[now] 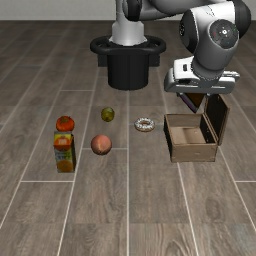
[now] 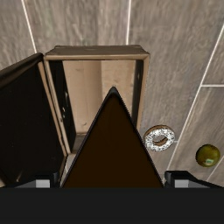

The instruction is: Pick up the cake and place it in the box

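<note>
The print on the orange juice carton (image 1: 65, 153) is too small to read. A red round fruit (image 1: 65, 123) stands just behind it. The cake (image 2: 114, 144) is a dark brown, smooth triangular wedge. It sits between the fingertips of the pincer (image 2: 112, 182), which grips its wide end from both sides at a broad spread. Its narrow tip points over the open wooden box (image 2: 96, 52), which has plain tan walls and a black lid (image 2: 26, 114) swung upright at one side. In the exterior view the pincer (image 1: 196, 92) hangs above the box (image 1: 192, 152). On the grey wood-plank floor (image 1: 150, 210) lie a pale sprinkled ring doughnut (image 2: 159, 137), a glossy olive-green ball (image 2: 207, 155) and a peach-coloured round fruit (image 1: 100, 144).
</note>
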